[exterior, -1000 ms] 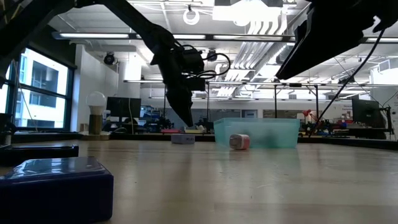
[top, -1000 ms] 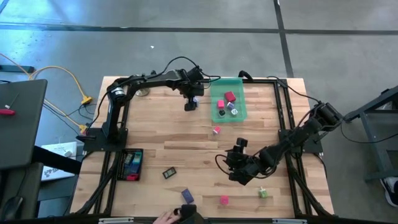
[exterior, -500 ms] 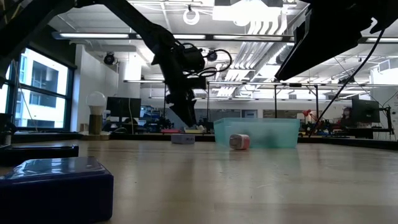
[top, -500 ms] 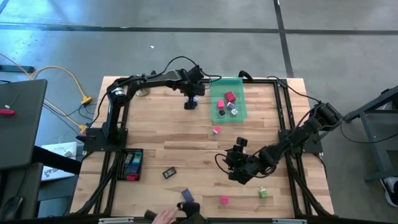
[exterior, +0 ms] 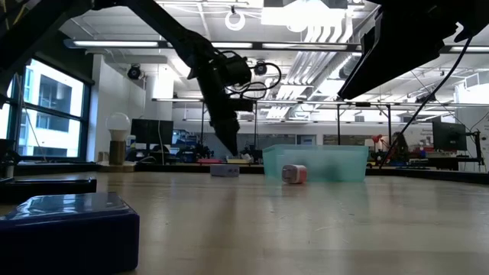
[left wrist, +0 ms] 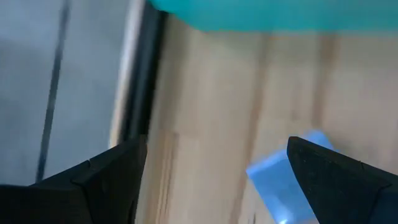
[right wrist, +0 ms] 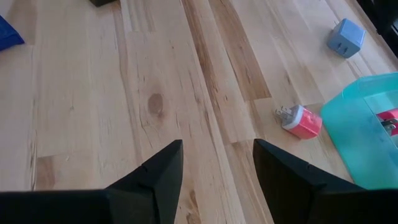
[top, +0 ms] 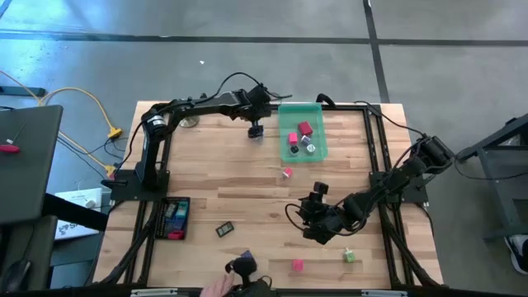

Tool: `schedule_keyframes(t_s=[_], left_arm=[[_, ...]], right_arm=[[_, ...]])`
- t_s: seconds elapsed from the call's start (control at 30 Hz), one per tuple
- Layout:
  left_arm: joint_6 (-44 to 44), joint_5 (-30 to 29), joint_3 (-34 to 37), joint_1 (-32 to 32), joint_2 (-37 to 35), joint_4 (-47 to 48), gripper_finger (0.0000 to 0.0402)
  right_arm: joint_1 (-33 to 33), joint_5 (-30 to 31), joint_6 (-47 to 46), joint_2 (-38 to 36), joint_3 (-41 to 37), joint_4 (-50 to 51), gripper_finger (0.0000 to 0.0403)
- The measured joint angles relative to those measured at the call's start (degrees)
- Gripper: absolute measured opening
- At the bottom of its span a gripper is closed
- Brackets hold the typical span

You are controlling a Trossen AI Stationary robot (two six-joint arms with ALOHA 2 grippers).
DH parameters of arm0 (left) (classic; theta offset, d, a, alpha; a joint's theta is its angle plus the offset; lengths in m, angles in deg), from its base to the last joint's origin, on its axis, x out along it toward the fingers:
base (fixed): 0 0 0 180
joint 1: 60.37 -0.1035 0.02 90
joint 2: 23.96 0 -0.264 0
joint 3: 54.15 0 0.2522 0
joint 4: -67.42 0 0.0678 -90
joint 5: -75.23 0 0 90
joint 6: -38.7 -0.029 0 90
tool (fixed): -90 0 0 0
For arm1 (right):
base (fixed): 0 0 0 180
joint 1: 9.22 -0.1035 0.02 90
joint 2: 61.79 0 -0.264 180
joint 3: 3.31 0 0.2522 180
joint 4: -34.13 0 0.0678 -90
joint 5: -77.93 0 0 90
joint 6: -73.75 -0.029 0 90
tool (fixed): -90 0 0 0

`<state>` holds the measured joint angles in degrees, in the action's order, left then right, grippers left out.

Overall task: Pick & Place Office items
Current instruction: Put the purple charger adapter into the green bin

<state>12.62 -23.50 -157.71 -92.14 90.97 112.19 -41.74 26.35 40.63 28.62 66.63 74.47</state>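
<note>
both tools [top: 256,129] [top: 317,234] spread, left one over blue block beside tray [top: 318,108].

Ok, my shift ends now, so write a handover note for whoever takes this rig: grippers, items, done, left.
Left gripper: open and empty, above a blue block beside the green tray.
Right gripper: open and empty, low over the table's near right.
Done: several items lie in the green tray, a red block among them.
Left: the pink piece mid-table, a black piece, a pink block and a green block near the front edge.
A person's hand reaches in at the front edge.
</note>
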Motion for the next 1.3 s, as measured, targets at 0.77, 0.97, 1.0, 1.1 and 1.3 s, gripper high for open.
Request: schedule_keyframes(t_s=[0.77, 0.97, 1.0, 1.1, 1.3], left_arm=[[-16.0, 16.4, 0.0, -2.3, 0.0, 9.2, 0.038], [-20.9, 20.6, 0.0, -2.2, 0.0, 9.7, 0.038], [-21.2, 21.2, 0.0, -2.2, 0.0, 9.7, 0.038], [-21.5, 22.1, 0.0, -2.2, 0.0, 9.8, 0.038], [-23.1, 22.1, 0.0, -2.3, 0.1, 9.5, 0.038]], right_arm=[[0.0, 0.1, 1.5, 0.0, 0.0, 0.2, 0.0183], [0.0, 0.8, 1.5, 0.0, 0.0, 0.2, 0.0183], [0.0, 1.2, 1.5, 0.0, 0.0, 0.2, 0.0183], [0.0, 2.1, 1.5, 0.0, 0.0, 0.2, 0.0183], [0.0, 2.2, 1.5, 0.0, 0.0, 0.2, 0.0183]])
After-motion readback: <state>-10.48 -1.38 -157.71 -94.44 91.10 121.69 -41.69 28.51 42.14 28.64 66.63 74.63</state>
